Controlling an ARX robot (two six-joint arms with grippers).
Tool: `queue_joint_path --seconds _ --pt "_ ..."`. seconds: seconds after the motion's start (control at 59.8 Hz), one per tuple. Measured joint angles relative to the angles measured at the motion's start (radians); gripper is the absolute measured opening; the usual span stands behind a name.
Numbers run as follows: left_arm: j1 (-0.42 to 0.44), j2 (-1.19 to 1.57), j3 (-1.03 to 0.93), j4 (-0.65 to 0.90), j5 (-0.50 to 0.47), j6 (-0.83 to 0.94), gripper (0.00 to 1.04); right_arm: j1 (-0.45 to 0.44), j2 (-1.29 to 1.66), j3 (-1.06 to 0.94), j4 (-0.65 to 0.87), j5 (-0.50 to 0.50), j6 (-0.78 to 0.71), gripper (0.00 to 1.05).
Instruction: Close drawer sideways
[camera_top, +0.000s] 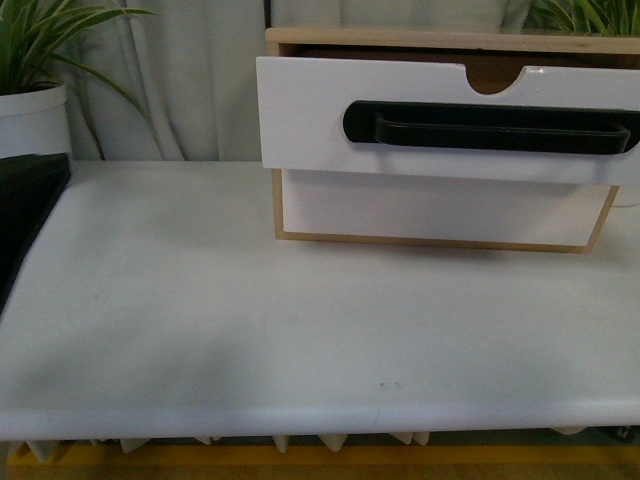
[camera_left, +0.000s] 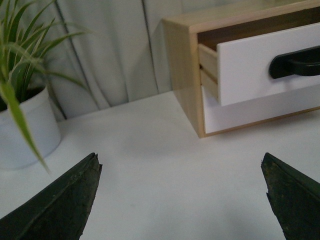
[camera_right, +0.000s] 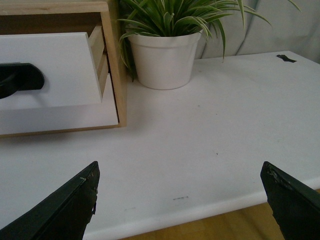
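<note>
The drawer (camera_top: 310, 120), a wide white front with a long black bar handle (camera_top: 490, 128) and a half-round notch in its top edge, stands pulled out of a small wooden cabinet (camera_top: 400, 40) at the back right of the table. It also shows in the left wrist view (camera_left: 250, 70) and the right wrist view (camera_right: 60, 70). A plain white drawer front (camera_top: 440, 208) sits shut below it. My left gripper (camera_left: 181, 165) is open and empty over the table, well short of the cabinet. My right gripper (camera_right: 180, 172) is open and empty near the table's front edge. Only the left gripper shows in the front view.
The white table (camera_top: 250, 320) runs to a rounded front edge. A potted plant in a white pot (camera_left: 25, 130) stands left of the cabinet, another (camera_right: 165, 57) right of it. My black left gripper reaches in at the table's left edge. Grey curtain hangs behind.
</note>
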Motion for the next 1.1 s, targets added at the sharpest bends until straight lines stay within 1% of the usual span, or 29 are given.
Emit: queue_joint_path --seconds 0.084,0.1,0.201,0.318,0.385,0.552,0.619,0.703,0.803,0.853,0.903,0.92,0.937,1.02,1.087,1.104 --pt "-0.027 0.094 0.033 0.103 -0.002 0.097 0.98 -0.011 0.068 0.048 -0.016 -0.035 0.034 0.95" --pt "-0.033 0.132 0.053 0.142 0.003 0.132 0.98 -0.013 0.083 0.06 -0.024 -0.044 0.04 0.95" --pt "-0.045 0.22 0.104 0.244 0.02 0.256 0.98 -0.019 0.148 0.122 -0.079 -0.089 0.072 0.95" --pt "-0.056 0.32 0.164 0.386 0.071 0.431 0.98 -0.023 0.216 0.183 -0.142 -0.152 0.103 0.95" --pt "-0.062 0.377 0.202 0.46 0.117 0.547 0.98 -0.023 0.248 0.209 -0.16 -0.175 0.112 0.95" --pt "-0.069 0.474 0.281 0.526 0.232 0.764 0.98 -0.003 0.327 0.282 -0.175 -0.184 0.118 0.95" --pt "-0.069 0.502 0.304 0.535 0.271 0.842 0.98 0.024 0.354 0.305 -0.175 -0.159 0.105 0.95" --pt "-0.067 0.525 0.322 0.533 0.308 0.903 0.98 0.058 0.375 0.329 -0.2 -0.151 0.05 0.95" --pt "-0.059 0.547 0.34 0.526 0.348 0.956 0.98 0.102 0.41 0.372 -0.246 -0.102 -0.085 0.95" --pt "-0.053 0.557 0.348 0.521 0.357 0.974 0.98 0.129 0.432 0.409 -0.279 -0.077 -0.188 0.95" --pt "-0.046 0.57 0.357 0.518 0.374 1.0 0.98 0.147 0.444 0.433 -0.301 -0.061 -0.249 0.95" --pt "-0.045 0.573 0.359 0.517 0.376 1.004 0.98 0.161 0.45 0.449 -0.309 -0.043 -0.311 0.95" --pt "-0.043 0.575 0.36 0.517 0.377 1.006 0.98 0.164 0.451 0.452 -0.311 -0.04 -0.323 0.95" --pt "-0.035 0.594 0.369 0.509 0.389 1.032 0.98 0.209 0.466 0.509 -0.351 0.01 -0.496 0.95" --pt "-0.031 0.607 0.378 0.507 0.402 1.052 0.98 0.235 0.475 0.545 -0.374 0.036 -0.588 0.95" --pt "-0.031 0.61 0.379 0.506 0.406 1.055 0.98 0.245 0.478 0.558 -0.383 0.043 -0.634 0.95"
